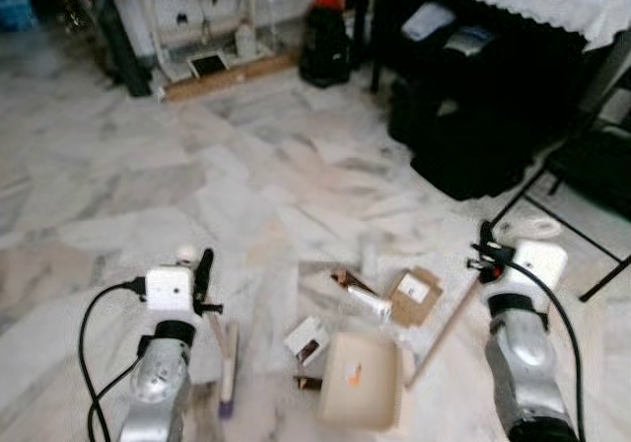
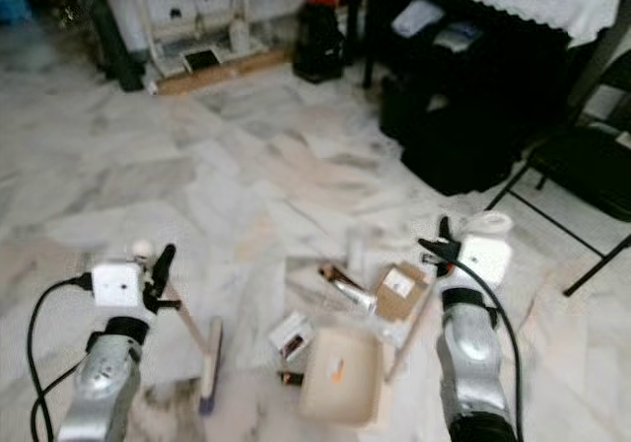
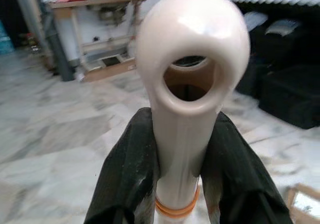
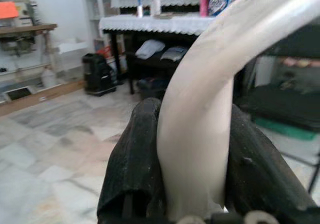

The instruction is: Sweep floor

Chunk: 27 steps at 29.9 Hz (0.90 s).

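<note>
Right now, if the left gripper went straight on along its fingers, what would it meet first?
Beyond the broom handle it holds, the left gripper points across bare marble floor toward the wooden workbench at the wall; depth is unclear.

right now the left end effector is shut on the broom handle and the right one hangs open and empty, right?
Not quite. The left end effector is shut on the broom handle, but the right end effector is shut too, on the dustpan handle, as the right wrist view shows.
</note>
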Tool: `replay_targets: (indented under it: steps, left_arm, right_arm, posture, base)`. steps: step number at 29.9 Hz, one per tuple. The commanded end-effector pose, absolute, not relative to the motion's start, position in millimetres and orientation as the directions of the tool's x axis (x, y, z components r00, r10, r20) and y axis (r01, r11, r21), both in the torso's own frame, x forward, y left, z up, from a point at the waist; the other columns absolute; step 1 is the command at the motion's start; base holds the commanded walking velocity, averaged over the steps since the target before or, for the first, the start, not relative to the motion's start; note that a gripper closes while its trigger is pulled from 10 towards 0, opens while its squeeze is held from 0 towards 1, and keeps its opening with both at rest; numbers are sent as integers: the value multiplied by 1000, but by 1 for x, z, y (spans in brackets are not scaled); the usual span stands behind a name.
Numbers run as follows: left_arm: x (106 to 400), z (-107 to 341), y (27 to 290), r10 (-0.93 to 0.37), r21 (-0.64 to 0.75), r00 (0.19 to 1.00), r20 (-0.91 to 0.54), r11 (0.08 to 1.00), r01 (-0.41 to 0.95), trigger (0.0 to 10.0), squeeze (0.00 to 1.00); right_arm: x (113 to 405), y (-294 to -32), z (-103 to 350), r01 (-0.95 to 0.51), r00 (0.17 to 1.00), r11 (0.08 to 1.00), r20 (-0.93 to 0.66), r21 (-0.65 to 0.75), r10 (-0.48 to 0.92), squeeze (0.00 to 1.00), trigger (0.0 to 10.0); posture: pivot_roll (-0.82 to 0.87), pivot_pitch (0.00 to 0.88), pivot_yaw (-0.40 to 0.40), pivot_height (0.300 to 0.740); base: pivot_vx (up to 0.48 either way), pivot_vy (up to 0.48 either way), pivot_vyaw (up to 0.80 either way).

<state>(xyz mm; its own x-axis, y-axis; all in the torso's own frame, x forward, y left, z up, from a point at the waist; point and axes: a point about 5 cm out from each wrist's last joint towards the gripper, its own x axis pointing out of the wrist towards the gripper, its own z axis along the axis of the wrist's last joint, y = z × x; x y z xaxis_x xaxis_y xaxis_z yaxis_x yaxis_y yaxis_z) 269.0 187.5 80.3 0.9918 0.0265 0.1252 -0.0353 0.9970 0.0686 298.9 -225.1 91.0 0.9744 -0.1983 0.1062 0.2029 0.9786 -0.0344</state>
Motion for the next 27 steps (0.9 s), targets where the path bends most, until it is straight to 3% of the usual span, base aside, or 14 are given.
replay_targets:
  steps: [1, 15, 17, 27]
  left_arm:
    - [272, 89, 190, 27, 77, 986, 162, 996, -40, 10000, 0]
    - [272, 90, 191, 32, 96, 985, 168, 994, -49, 10000, 0]
    - [272, 90, 191, 34, 99, 985, 168, 994, -51, 10000, 0]
    - [272, 90, 192, 37, 95, 986, 164, 994, -53, 10000, 0]
  right_arm:
    - [303, -221, 103, 189, 969, 981, 169, -36, -181, 0, 10000]
    - [304, -218, 107, 177, 968, 982, 192, -62, -162, 0, 10000]
    - [304, -218, 106, 176, 969, 983, 184, -60, -162, 0, 10000]
    - [304, -218, 106, 179, 968, 983, 188, -48, -168, 0, 10000]
  posture:
    - [16, 16, 29, 740]
    - [19, 13, 28, 740]
    - [17, 10, 27, 740]
    - [18, 13, 27, 740]
  base:
    - [0, 0, 0]
    - [0, 0, 57]
    - [0, -274, 794]
    - [0, -270, 0]
